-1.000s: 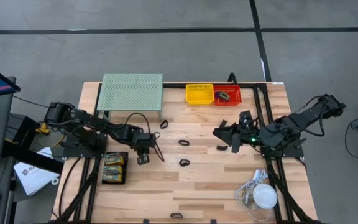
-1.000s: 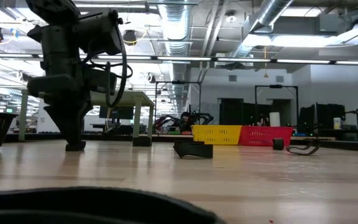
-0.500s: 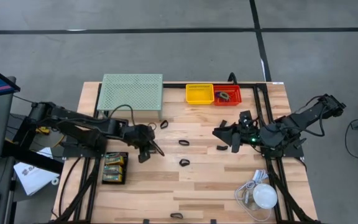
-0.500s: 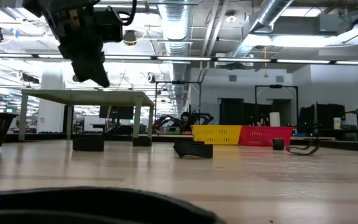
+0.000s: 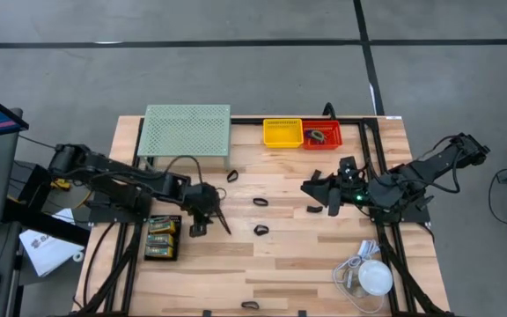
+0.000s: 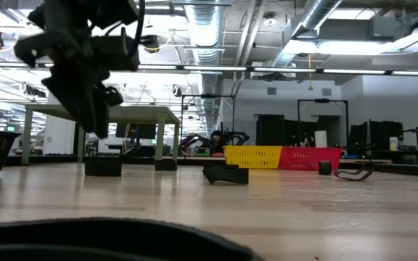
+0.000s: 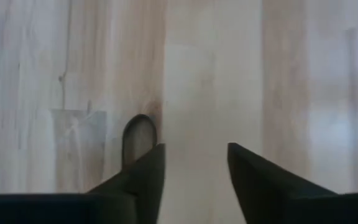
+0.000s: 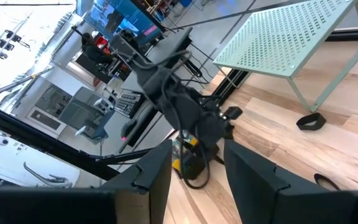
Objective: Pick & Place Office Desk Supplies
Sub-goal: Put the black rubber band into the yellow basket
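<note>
1. Office desk supplies lie loose over your table [image 5: 306, 264]: black clips [image 5: 260, 230] sit scattered near the middle, and the yellow-labelled packs [image 5: 161, 238] rest in a black tray by the left edge, just beside the left arm.
2. The pale-green mesh stand [image 5: 185, 130] takes the far left of the table. The yellow bin [image 5: 282, 132] and red bin [image 5: 322, 135] sit side by side to its right, and I judge these the drop-off spots, since the red one already holds a few dark items.
3. Your left gripper [image 5: 199, 214] hangs low over the wood between the packs and the middle clips, fingers [image 7: 143, 176] apart with nothing between them.
4. A small black clip [image 5: 198, 229] lies on the table just beside that gripper. In the left wrist view a dark loop [image 7: 138, 134] sits just off one fingertip, outside the gap; it is probably that clip, though the view is too blurred to be sure.
5. Your right gripper [image 5: 324, 190] waits over the right-middle of the table, fingers parted and empty, with another black clip [image 5: 312, 210] near it.
</note>
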Controlling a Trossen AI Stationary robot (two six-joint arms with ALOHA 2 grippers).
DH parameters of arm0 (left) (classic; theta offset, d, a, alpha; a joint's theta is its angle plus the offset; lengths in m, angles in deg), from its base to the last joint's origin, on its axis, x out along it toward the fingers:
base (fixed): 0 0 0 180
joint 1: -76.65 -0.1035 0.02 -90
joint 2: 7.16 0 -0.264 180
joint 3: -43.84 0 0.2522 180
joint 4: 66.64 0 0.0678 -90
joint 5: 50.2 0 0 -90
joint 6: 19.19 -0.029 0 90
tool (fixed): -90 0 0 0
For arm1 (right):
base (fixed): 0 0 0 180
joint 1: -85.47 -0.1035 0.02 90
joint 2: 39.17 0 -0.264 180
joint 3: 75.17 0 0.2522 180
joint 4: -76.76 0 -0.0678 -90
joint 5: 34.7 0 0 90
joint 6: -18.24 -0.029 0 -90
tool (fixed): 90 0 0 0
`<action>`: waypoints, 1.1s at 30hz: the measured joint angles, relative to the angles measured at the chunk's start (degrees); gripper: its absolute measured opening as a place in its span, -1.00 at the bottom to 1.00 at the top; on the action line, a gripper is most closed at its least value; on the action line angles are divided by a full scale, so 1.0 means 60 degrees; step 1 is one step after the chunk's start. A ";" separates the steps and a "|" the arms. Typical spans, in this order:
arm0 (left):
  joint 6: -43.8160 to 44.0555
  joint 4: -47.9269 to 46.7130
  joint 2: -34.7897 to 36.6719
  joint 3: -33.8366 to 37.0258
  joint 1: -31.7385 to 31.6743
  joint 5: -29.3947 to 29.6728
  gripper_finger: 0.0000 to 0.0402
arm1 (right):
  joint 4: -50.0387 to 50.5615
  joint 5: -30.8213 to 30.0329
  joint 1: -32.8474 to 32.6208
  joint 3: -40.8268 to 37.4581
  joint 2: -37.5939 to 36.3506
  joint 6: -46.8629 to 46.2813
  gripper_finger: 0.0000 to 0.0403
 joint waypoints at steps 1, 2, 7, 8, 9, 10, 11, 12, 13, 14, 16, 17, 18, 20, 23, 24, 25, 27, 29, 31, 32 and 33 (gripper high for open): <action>-0.0129 0.0036 -0.0161 0.0000 0.0003 0.0137 -0.10 | 0.0000 0.0000 -0.0033 0.0000 0.0000 0.0000 -0.29; -0.0269 0.0115 -0.0342 0.0000 -0.0005 0.0171 -0.06 | 0.0000 0.0000 -0.0035 0.0000 0.0000 0.0001 -0.29; -0.0416 0.0731 -0.1286 0.0000 -0.0069 0.0216 -0.04 | 0.0055 0.0000 -0.0038 0.0000 0.0000 -0.0041 -0.29; -0.0416 0.0797 -0.1458 0.0000 -0.0069 0.0216 -0.07 | 0.0072 0.0001 -0.0038 0.0000 0.0000 -0.0041 -0.29; -0.0416 0.0867 -0.1626 0.0000 -0.0069 0.0214 -0.10 | 0.0073 0.0000 -0.0038 0.0000 0.0000 -0.0041 -0.29; -0.0413 0.0959 -0.1812 0.0000 -0.0069 0.0215 -0.13 | 0.0083 0.0000 -0.0038 0.0000 0.0000 -0.0039 -0.29; -0.0368 0.1082 -0.1989 0.0000 -0.0069 0.0220 -0.17 | 0.0086 0.0000 -0.0038 0.0000 0.0000 -0.0041 -0.29; -0.0337 0.1083 -0.2103 0.0000 -0.0069 0.0290 -0.20 | 0.0092 0.0002 -0.0038 0.0000 0.0000 -0.0039 -0.29; -0.0269 0.1135 -0.2214 -0.0025 -0.0069 0.0369 -0.23 | 0.0095 0.0000 -0.0038 0.0000 0.0000 -0.0041 -0.29; -0.0217 0.1140 -0.2289 -0.0046 -0.0069 0.0497 -0.27 | 0.0095 0.0000 -0.0038 0.0000 0.0000 -0.0041 -0.29; 0.0040 0.1170 -0.2310 -0.0042 -0.0053 0.0889 -0.37 | 0.0105 0.0000 -0.0038 0.0000 0.0000 -0.0052 -0.29; 0.0195 0.1212 -0.2294 -0.0035 -0.0051 0.0991 -0.44 | 0.0108 0.0000 -0.0038 0.0000 0.0000 -0.0059 -0.29; 0.0249 0.1233 -0.2198 -0.0011 -0.0059 0.1049 -0.52 | 0.0113 0.0004 -0.0038 0.0000 0.0000 -0.0067 -0.29; 0.0293 0.1463 -0.1991 0.0029 -0.0067 0.1298 -0.74 | 0.0124 0.0004 -0.0038 0.0000 0.0000 -0.0068 -0.29; 0.0612 0.1764 -0.1384 0.0000 -0.0084 0.1330 -0.95 | 0.0127 0.0003 -0.0031 0.0000 0.0000 -0.0061 -0.29; 0.0752 0.1879 -0.1225 0.0001 -0.0088 0.1300 -0.96 | 0.0129 0.0004 -0.0031 0.0000 0.0000 -0.0060 -0.29; 0.0849 0.1968 -0.1013 0.0010 -0.0088 0.1194 -0.98 | 0.0142 0.0004 -0.0031 0.0000 0.0000 -0.0063 -0.29; 0.1159 0.2583 -0.0495 0.0019 -0.0088 0.0771 -0.99 | 0.0150 0.0004 -0.0031 0.0000 0.0000 -0.0060 -0.29; 0.1483 0.3397 0.0064 0.0004 -0.0088 0.0457 -0.99 | 0.0157 0.0004 -0.0031 0.0000 0.0000 -0.0063 -0.29; 0.1921 0.4290 0.0628 0.0004 -0.0088 0.0384 -0.99 | 0.0157 0.0004 -0.0031 0.0000 0.0000 -0.0034 -0.29; 0.2157 0.4806 0.0899 0.0004 -0.0088 0.0396 -0.99 | 0.0157 0.0004 -0.0031 0.0000 0.0000 -0.0038 -0.29; 0.2327 0.5236 0.1207 0.0004 -0.0088 0.0460 -0.99 | 0.0157 0.0004 -0.0031 0.0000 0.0000 -0.0038 -0.29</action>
